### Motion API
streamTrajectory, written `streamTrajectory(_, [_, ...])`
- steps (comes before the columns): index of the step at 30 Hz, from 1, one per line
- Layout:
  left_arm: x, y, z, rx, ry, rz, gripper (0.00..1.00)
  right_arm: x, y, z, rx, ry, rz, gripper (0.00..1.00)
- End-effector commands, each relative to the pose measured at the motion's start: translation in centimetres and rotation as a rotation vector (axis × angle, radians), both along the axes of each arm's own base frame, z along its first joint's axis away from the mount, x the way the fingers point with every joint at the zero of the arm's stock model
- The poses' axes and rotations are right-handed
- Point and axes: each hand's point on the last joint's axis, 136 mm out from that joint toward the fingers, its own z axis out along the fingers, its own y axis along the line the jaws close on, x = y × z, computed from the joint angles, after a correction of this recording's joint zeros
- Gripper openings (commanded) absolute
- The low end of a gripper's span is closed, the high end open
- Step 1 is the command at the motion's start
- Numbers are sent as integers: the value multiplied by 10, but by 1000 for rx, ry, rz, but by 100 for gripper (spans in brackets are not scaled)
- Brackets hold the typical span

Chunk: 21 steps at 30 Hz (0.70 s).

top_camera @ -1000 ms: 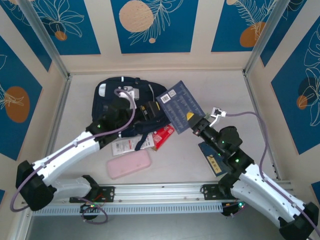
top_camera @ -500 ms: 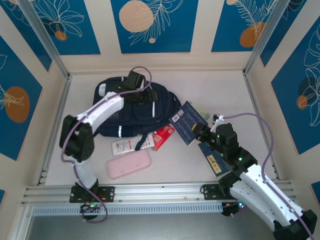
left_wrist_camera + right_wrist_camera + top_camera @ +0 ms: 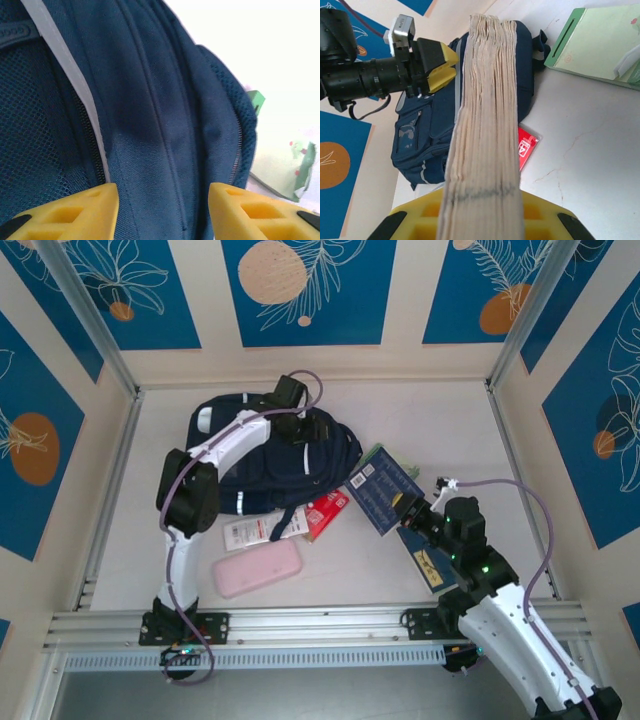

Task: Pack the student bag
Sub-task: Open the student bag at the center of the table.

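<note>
Towards the back left of the table we see the student bag lying flat. Our left gripper hangs over the bag's far right part, its jaws apart and holding nothing. Just beside the bag's right edge, our right gripper clamps a tilted blue book.
</note>
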Motion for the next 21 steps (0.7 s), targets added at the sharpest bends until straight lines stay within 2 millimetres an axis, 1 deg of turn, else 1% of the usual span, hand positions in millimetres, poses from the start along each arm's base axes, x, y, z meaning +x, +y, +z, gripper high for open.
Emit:
streamTrajectory(1, [-2, 7, -4, 42, 11, -11, 50, 1, 7, 15, 44, -64, 40, 0])
streamTrajectory(4, [-2, 13, 2, 61, -10, -13, 50, 2, 6, 16, 48, -68, 42, 0])
streamTrajectory(9, [-5, 25, 22, 61, -66, -14, 51, 2, 7, 13, 59, -60, 45, 0])
streamTrajectory(11, [-2, 29, 22, 56, -67, -8, 52, 3, 7, 10, 69, -52, 41, 0])
streamTrajectory(15, [1, 28, 16, 65, -63, -34, 53, 5, 10, 6, 94, -33, 45, 0])
streamTrajectory(21, [3, 12, -1, 27, -15, -75, 54, 5, 11, 5, 98, -18, 51, 0])
